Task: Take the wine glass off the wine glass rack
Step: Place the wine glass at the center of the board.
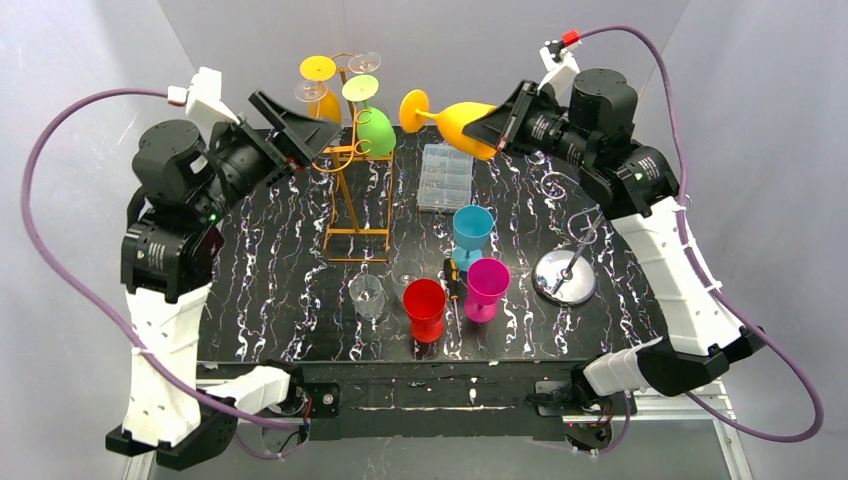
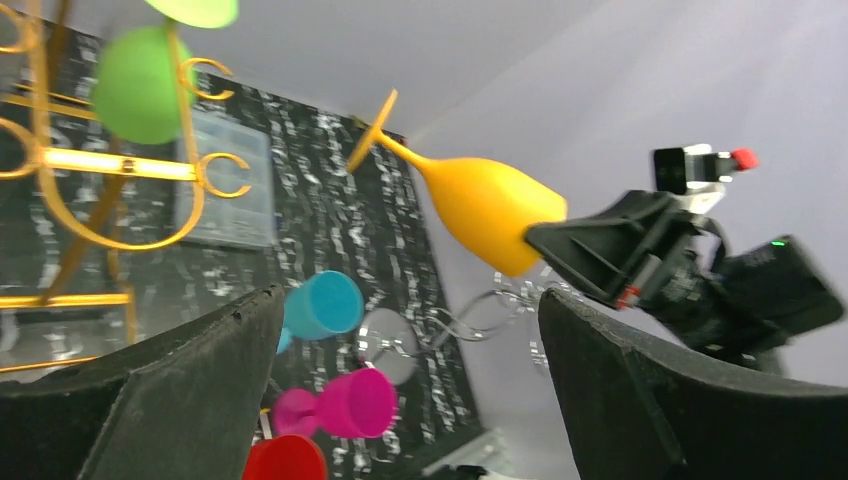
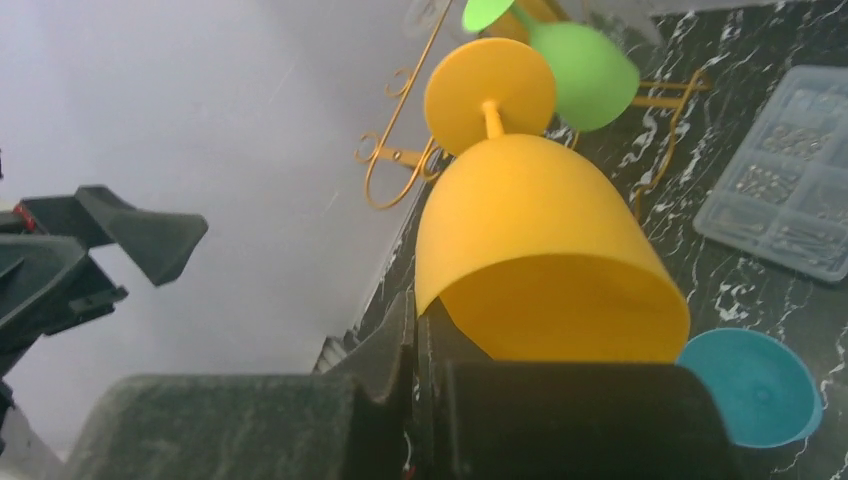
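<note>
hanging in the air at the far side of the table (image 1: pixel 270 290), the orange wine glass (image 1: pixel 452 120) is off the wine glass rack (image 1: pixel 357 205) and apart from it. the right gripper (image 1: pixel 497 128) is clenched on the rim of its bowl, pinching the wall of the cup. the glass lies nearly on its side, with its stem and round foot pointing straight out ahead of that gripper toward the rack. from the right wrist view the mouth of the bowl sits right against the fingers, and the foot is the farthest part.

the left gripper (image 1: pixel 315 145) is released, its two fingers spread wide with nothing between them. it is raised up just beside the upper curls of the rack, and the held glass shows across the gap from it, well beyond its fingertips.

a green wine glass (image 1: pixel 376 130) hangs upside down on the rack, between the two grippers and closer to the left one. below the right gripper a clear compartment box (image 1: pixel 446 177) lies on the table. nearer the arm bases stand a teal goblet (image 1: pixel 472 230), a magenta goblet (image 1: pixel 486 285), a red cup (image 1: pixel 425 305) and a clear glass (image 1: pixel 367 295). a chrome stand (image 1: pixel 565 275) sits under the right arm.
</note>
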Controlling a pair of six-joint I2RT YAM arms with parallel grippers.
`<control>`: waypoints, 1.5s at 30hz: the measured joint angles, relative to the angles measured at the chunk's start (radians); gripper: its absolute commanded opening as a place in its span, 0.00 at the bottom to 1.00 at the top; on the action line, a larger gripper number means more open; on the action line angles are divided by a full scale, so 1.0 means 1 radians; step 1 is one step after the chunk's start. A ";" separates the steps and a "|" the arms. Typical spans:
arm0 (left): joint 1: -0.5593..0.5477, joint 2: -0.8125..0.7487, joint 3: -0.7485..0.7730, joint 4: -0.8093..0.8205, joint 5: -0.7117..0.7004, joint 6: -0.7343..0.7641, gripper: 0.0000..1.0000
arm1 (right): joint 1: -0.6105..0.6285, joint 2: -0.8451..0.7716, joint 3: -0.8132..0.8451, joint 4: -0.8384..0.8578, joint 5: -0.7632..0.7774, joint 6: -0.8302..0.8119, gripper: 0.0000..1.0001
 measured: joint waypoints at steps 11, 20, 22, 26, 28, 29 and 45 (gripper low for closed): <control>0.000 0.003 0.064 -0.137 -0.129 0.168 0.98 | 0.357 0.093 0.181 -0.322 0.076 -0.089 0.01; 0.000 0.024 0.076 -0.184 -0.150 0.206 0.98 | 0.621 0.264 0.274 -0.536 0.206 -0.138 0.01; 0.000 0.026 0.089 -0.198 -0.154 0.210 0.98 | 0.676 0.301 0.295 -0.577 0.229 -0.153 0.01; 0.000 0.028 0.113 -0.213 -0.169 0.219 0.98 | 0.759 0.359 0.319 -0.647 0.255 -0.179 0.01; 0.000 0.028 0.117 -0.219 -0.171 0.222 0.98 | 0.781 0.383 0.330 -0.674 0.264 -0.191 0.01; 0.000 0.028 0.118 -0.220 -0.174 0.222 0.98 | 0.791 0.397 0.336 -0.687 0.268 -0.200 0.01; 0.000 0.060 0.323 -0.259 -0.336 0.284 0.98 | 0.853 0.603 0.346 -0.746 0.288 -0.294 0.01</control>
